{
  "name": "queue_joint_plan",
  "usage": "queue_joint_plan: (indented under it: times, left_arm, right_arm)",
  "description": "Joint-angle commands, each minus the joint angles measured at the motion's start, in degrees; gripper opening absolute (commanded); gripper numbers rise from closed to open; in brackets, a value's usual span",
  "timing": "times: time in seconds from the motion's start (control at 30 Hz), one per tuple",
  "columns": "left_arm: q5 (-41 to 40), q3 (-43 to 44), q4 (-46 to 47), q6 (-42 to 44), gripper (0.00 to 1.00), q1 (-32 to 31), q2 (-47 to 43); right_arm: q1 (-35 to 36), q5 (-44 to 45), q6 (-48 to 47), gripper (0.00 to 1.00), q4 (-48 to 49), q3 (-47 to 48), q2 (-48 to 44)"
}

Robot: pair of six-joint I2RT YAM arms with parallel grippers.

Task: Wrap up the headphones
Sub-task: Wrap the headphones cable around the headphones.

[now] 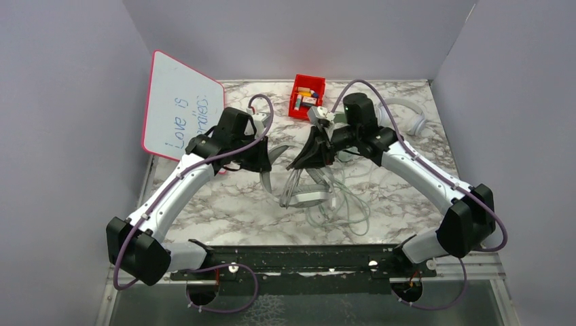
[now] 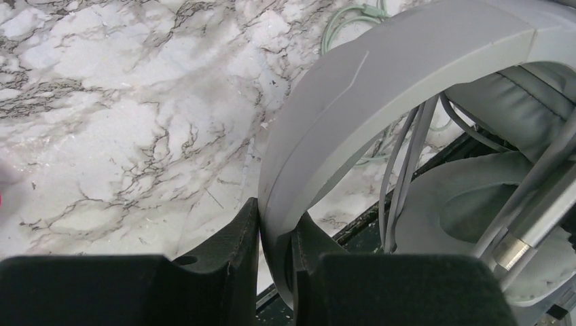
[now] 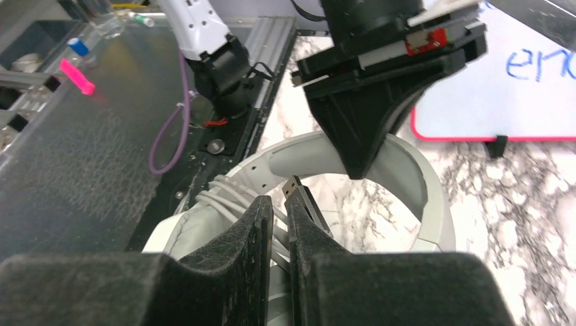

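Observation:
The grey-white headphones (image 1: pixel 307 197) hang tilted just above the middle of the table, between both arms. My left gripper (image 2: pixel 275 217) is shut on their headband (image 2: pixel 380 81), one finger on each face of it. Their cable (image 3: pixel 231 197) is wound in several turns round the band near an ear cup. My right gripper (image 3: pixel 280 204) sits at those turns with its jaws a narrow slit apart and nothing between them. The cable's USB plug (image 3: pixel 303 197) lies against the outside of the right finger. Mint-green cable (image 1: pixel 346 210) lies loose under the headset. A plain white headset (image 1: pixel 407 115) rests at the back right.
A red bin (image 1: pixel 308 95) with small items stands at the back centre. A whiteboard (image 1: pixel 180 112) with a pink rim leans against the left wall. The black rail (image 1: pixel 299 261) with the arm bases runs along the near edge.

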Motion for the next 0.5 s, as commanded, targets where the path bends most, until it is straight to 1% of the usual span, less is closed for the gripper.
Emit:
queue_joint_plan:
  times: [0.0,0.1,0.2,0.4,0.47]
  left_arm:
    - [1.82,1.22,3.86,-2.98,0.0,-0.05,-2.62]
    - [0.86,-0.27,4.79,-3.55,0.0,-0.02,-3.23]
    - [-0.18,-2.14,6.57,-4.89,0.0,0.12,-3.45]
    - [-2.04,-6.41,11.37,-7.68,0.0,0.9,-4.33]
    - [-3.29,-7.42,12.46,-8.29,0.0,1.2,-4.58]
  right_arm:
    - [0.3,9.02,2.32,0.19,-0.22,-0.23,0.65]
    - [0.3,11.8,6.28,0.19,1.62,-0.05,0.39]
    - [0.29,13.08,12.65,0.22,3.5,0.86,-0.19]
    - [0.38,14.04,20.77,0.32,0.42,3.77,-0.42]
    - [0.39,14.21,23.34,0.35,0.74,4.34,-1.0]
